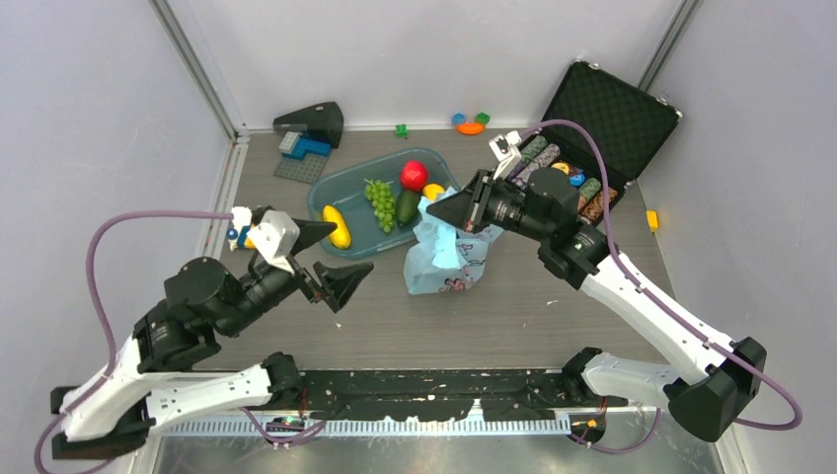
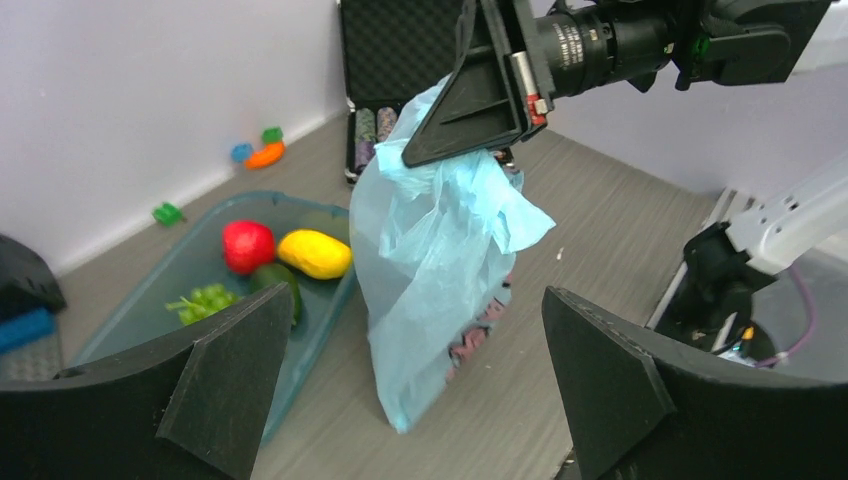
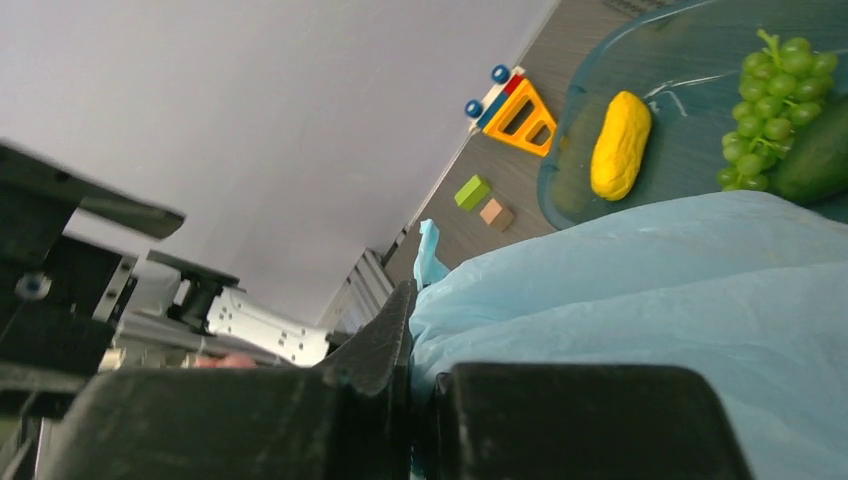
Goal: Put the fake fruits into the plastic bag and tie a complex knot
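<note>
— Grey wood-grain tabletop (image 1: 553, 316), pale walls. Where is the thin light-blue plastic bag (image 1: 439, 259)?
— Just beside the clear blue-tinted plastic tub (image 1: 345, 188), its top pinched shut in the right gripper (image 1: 444, 209). Glossy fake fruits (image 1: 379, 202) are seen in the tub.
— And the left gripper (image 1: 353, 247)?
— Spread wide, empty, near the tub. The bag mouth should be kept lifted and steady, with fruit probably taken one at a time.

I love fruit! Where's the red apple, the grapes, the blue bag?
round red plastic apple (image 1: 414, 175), top view, middle.
green plastic grape bunch (image 1: 379, 202), top view, middle.
light-blue plastic bag (image 2: 430, 280), left wrist view, middle.
</note>
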### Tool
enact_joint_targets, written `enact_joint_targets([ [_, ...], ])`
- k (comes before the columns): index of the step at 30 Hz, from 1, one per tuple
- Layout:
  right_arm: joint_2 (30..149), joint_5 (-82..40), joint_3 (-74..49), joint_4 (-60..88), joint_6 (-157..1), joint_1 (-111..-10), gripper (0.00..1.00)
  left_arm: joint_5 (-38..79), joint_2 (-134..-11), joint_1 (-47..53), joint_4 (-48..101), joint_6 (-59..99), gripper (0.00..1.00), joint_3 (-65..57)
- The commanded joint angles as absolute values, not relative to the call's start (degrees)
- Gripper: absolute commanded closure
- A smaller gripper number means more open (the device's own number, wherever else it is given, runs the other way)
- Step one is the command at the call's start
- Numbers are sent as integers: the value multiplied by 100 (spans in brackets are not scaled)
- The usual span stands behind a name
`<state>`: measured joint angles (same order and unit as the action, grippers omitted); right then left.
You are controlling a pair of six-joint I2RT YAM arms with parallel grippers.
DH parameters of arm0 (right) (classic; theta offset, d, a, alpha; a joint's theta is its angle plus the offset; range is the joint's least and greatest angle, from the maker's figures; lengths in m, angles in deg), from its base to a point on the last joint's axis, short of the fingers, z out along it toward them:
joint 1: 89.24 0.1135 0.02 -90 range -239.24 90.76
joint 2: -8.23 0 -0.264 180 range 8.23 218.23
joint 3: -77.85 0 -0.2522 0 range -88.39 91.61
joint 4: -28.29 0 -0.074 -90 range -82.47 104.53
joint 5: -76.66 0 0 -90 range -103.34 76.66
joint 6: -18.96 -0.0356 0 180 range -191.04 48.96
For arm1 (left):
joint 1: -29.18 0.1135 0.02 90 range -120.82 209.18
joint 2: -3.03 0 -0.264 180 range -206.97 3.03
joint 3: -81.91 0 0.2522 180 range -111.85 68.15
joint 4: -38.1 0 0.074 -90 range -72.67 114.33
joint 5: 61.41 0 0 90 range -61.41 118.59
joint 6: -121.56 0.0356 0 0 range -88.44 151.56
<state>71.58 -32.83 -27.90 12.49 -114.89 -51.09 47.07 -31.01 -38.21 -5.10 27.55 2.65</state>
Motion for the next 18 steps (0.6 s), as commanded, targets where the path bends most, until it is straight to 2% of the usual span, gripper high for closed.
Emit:
enact_joint_targets([
  [1, 6985, -4924, -2445, 1536, -10639, -5272, 95, 2807, -3505, -2766, -537, 1445, 1, 238],
  [4, 6889, -5253, -2712, 1774, -10490, -5348, 95, 1949, -3726, -2254, -152, 1020, 1, 395],
  [7, 6739, -5617, -3138, 2692, -10796, -5403, 95, 994, -3934, -1855, 477, 605, 1, 599],
  [15, 6816, -5906, -4038, 4349, -11707, -5480, 95, -537, -4413, -1190, 1934, -435, 1, 1252],
  [18, 6928, -5969, -4173, 4764, -11966, -5503, 95, -860, -4547, -970, 2280, -753, 8, 1470],
])
